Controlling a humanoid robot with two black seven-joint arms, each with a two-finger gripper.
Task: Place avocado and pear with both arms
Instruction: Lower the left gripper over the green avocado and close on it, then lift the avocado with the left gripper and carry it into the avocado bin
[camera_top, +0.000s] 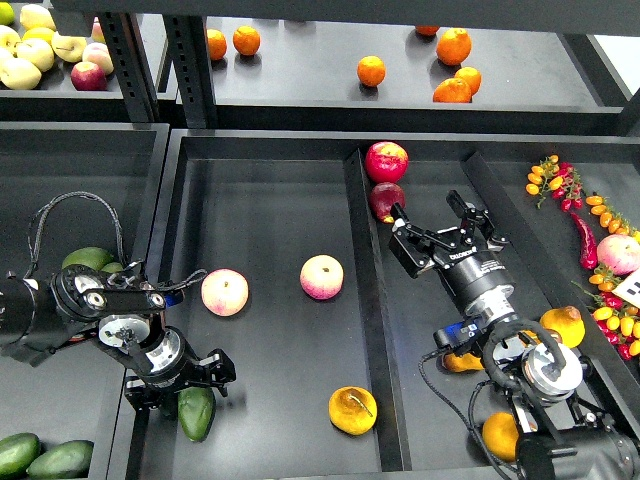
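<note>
A dark green avocado (197, 413) lies at the front left of the middle tray (270, 200). My left gripper (180, 384) is open just above and behind it, with its fingers spread to either side of the avocado's top end and not closed on it. A yellow-orange pear (352, 410) with a brown stem lies at the front right of the same tray. My right gripper (438, 233) is open and empty over the right tray, well behind the pear.
Two pink-yellow apples (224, 292) (321, 277) lie mid-tray. Red apples (386, 161) sit by the divider. More avocados (60, 460) (88, 259) lie in the left tray, and more pears (563, 325) by my right arm. Oranges (371, 70) are on the back shelf.
</note>
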